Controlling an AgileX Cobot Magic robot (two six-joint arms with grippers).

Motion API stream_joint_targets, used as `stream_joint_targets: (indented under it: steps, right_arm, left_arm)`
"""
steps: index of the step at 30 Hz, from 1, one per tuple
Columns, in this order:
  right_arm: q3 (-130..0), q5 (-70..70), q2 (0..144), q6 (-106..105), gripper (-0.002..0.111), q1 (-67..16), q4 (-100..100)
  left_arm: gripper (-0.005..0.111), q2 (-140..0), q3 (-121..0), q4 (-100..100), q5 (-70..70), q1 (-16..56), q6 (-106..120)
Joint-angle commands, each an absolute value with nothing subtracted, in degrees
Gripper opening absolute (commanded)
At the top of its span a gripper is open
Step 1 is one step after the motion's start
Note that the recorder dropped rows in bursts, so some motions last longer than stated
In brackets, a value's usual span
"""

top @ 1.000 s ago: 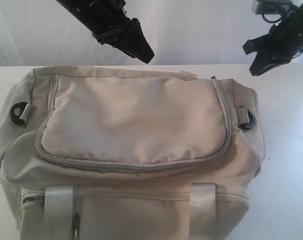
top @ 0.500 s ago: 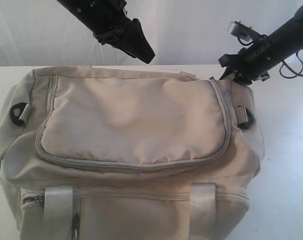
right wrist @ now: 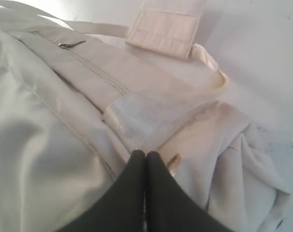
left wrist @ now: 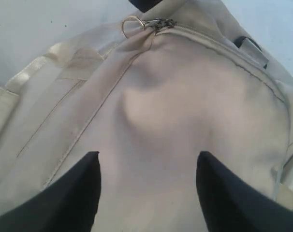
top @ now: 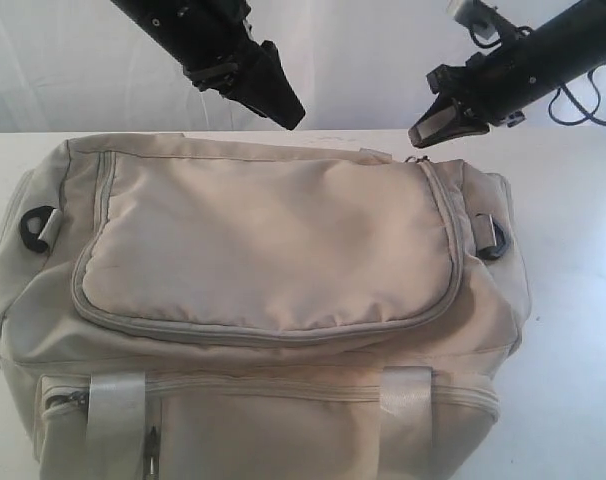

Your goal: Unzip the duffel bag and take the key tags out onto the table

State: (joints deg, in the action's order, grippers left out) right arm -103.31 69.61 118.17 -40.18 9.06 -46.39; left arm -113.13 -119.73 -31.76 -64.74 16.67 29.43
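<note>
The cream duffel bag (top: 263,240) lies on the white table (top: 573,300) with its U-shaped flap zipped shut. The key tags are hidden. My left gripper (top: 288,115) hangs above the bag's rear edge; in the left wrist view it (left wrist: 147,159) is open over plain flap fabric (left wrist: 185,96). My right gripper (top: 423,135) hovers just above the flap's rear right corner, close to the zip pull (top: 411,158). In the right wrist view it (right wrist: 145,154) is shut, with a small brass-coloured piece (right wrist: 173,162) beside one finger. The pull with its ring (left wrist: 137,24) shows free.
Black D-rings sit at the bag's left end (top: 38,225) and right end (top: 493,238). Pale webbing straps (top: 113,420) cross the front pocket. A padded strap piece (right wrist: 168,24) lies on the table behind the bag. A white curtain (top: 383,60) backs the table.
The right gripper came down from the upper right toward the bag's rear right corner, shut, and now sits slightly higher and further left. The left arm barely moved.
</note>
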Motion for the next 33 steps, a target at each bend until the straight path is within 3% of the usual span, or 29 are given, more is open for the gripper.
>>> stream_joint_targets:
  steps: [1,10,18,33]
  right_arm:
    - [-103.2,70.0,115.0,-38.2,0.0,8.6,-40.4]
    - [-103.6,70.0,118.5,-34.6,0.0,8.0,-33.9]
    - [-104.2,70.0,121.5,-35.0,0.0,2.5,-33.9]
    - [-105.6,70.0,114.7,-35.8,0.0,0.0,-35.3]
  left_arm:
    - [0.062,-113.0,-120.1,-32.5,-68.9,16.8,29.2]
    - [0.062,-113.0,-120.1,-32.5,-69.0,16.8,29.2]
    - [0.062,-113.0,-120.1,-32.5,-69.0,16.8,29.2]
    - [0.062,-113.0,-120.1,-32.5,-69.1,16.8,29.3]
